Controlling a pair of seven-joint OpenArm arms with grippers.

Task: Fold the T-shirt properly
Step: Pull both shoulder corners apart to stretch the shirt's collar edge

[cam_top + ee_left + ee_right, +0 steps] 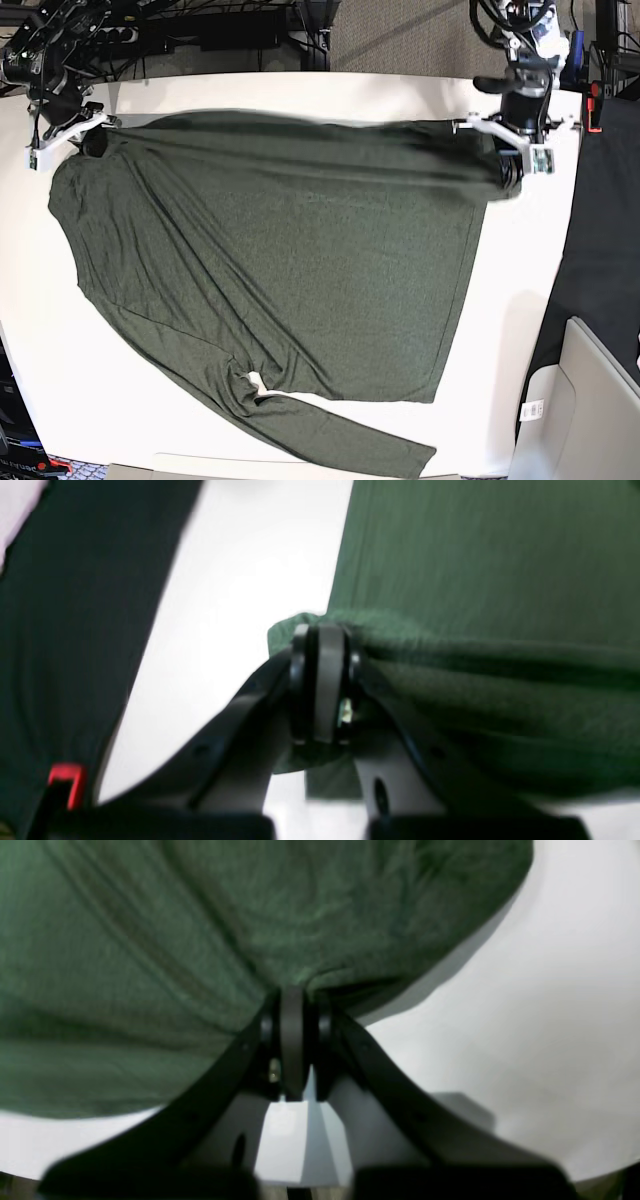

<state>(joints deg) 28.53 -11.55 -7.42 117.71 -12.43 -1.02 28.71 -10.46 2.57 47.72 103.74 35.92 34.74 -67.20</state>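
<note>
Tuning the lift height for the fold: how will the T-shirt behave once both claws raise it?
Probably very floppy: the T-shirt bunches and creases at the left claw and the right claw. Likely light, since small pinches hold its edge. The span between them may sag, and the long sleeve should trail on the table.

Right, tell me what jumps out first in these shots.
A big olive-green T-shirt lies spread over the white table, one long sleeve trailing toward the near edge. The left gripper and right gripper are each shut on a far corner of it, stretching that edge taut between them.
</note>
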